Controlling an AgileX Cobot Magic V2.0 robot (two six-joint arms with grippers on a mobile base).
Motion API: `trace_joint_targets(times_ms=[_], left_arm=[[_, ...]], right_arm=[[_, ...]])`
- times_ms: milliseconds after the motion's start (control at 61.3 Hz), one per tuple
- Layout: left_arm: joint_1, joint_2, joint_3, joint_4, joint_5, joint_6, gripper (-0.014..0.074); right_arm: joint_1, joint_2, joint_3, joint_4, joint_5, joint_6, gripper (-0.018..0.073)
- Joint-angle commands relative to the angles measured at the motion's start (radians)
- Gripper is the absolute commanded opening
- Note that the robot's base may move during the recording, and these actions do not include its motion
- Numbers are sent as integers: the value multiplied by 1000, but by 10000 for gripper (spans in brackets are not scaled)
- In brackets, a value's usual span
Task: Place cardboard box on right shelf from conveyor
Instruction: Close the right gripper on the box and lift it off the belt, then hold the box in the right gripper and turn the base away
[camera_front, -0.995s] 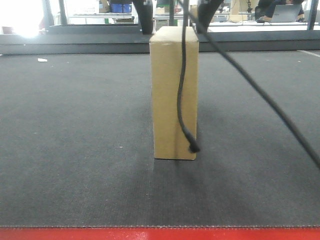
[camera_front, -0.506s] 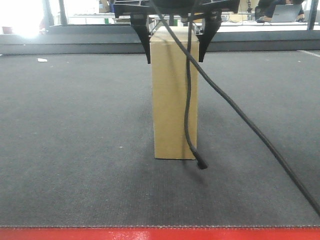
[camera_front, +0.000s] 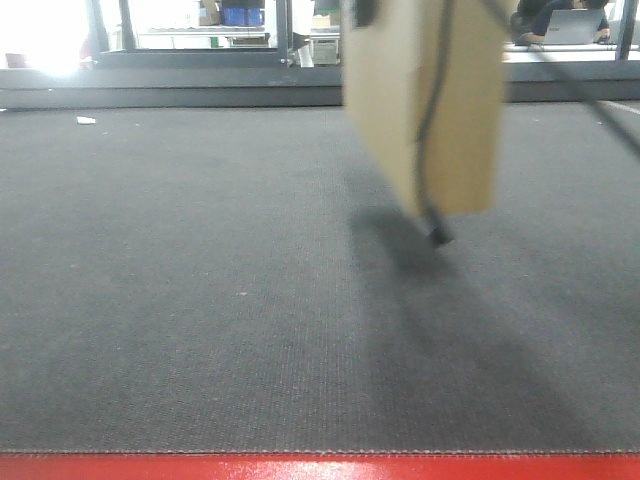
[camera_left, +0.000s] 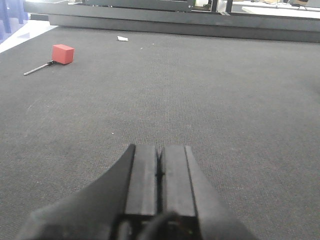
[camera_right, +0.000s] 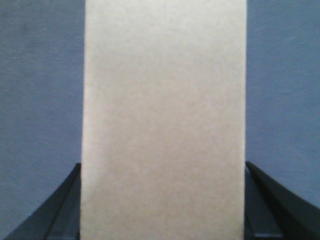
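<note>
Here's the plain tan, tall and narrow cardboard box (camera_front: 420, 100), hanging tilted above the dark grey, finely textured conveyor belt (camera_front: 180, 300). Its lower end is clear of the belt, with a soft shadow (camera_front: 395, 240) on the belt below it. A black cable (camera_front: 428, 150) dangles across the box's front, and its plug end hangs just under the bottom corner, above the belt.

The right gripper (camera_right: 164, 210) is spread to the box's width. Its dark fingers (camera_right: 62, 210) press one on each side, and the box fills the whole gap between them. Over the belt, the left gripper (camera_left: 160, 152) has its pads pressed together on nothing.

A small red block (camera_left: 63, 53) lies at the belt's far left. A white scrap (camera_left: 122, 38) lies near its far edge.
</note>
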Motion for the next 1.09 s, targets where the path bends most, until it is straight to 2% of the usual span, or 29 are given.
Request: trace_joint_targets(times_ms=[0,131,506,800,914,1077], left_arm=[[4,-13,10,-6,-85,0,-116],[4,-13,10,-6,-85,0,-116],[4,-13,10,-6,-85,0,-116],[4,-13,10,-6,-85,0,-116],[4,-13,10,-6,-85,0,-116],[4,-13,10,-6,-85,0,-116]], right_arm=[[-53,-126,44,-28,-31,-80,154],[-137,-255,197,-2,-57,-122,154],[-385,-748,729,21,-257,-193,154],[-395,-1146,1011,66,-358,-208,154],[-395,-1279,1045,68,-392,-217,154],[-395,-1438,1049,68,-428,-296,154]])
